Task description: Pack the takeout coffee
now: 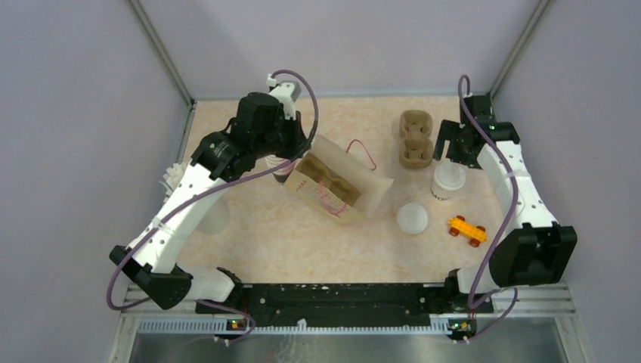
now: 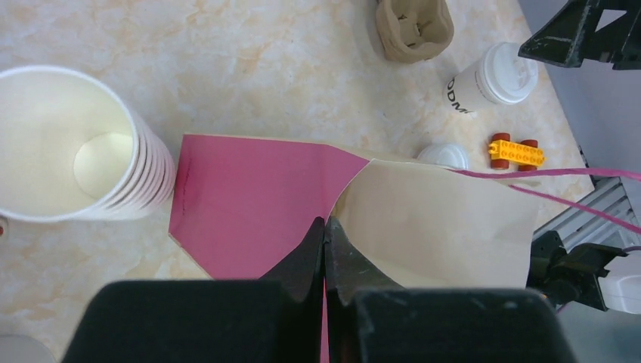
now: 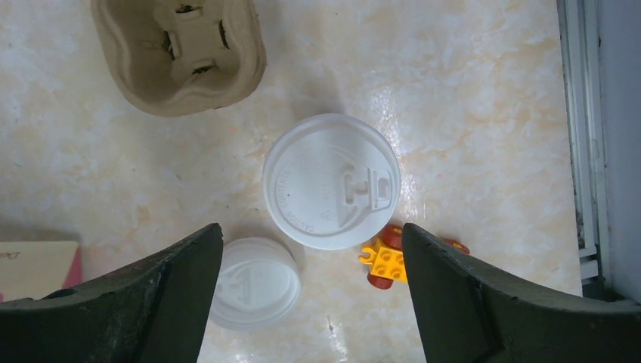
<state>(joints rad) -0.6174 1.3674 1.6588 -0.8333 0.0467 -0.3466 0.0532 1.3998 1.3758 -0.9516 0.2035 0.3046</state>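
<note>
Now my left gripper (image 2: 326, 224) pinches the bag (image 2: 438, 227); my right gripper (image 3: 311, 231) gapes, takeout coffee (image 3: 331, 181) just ahead at twelve o'clock.

Bare tabletop (image 1: 302, 242) rings the small white lidded paper cup (image 1: 448, 180). Behind-left of it stands a brown cardboard cup carrier (image 1: 416, 138); in front lie a loose white plastic lid (image 1: 412, 218) and a yellow toy car (image 1: 466, 230); farther left, a tilted beige paper bag (image 1: 340, 185).
</note>
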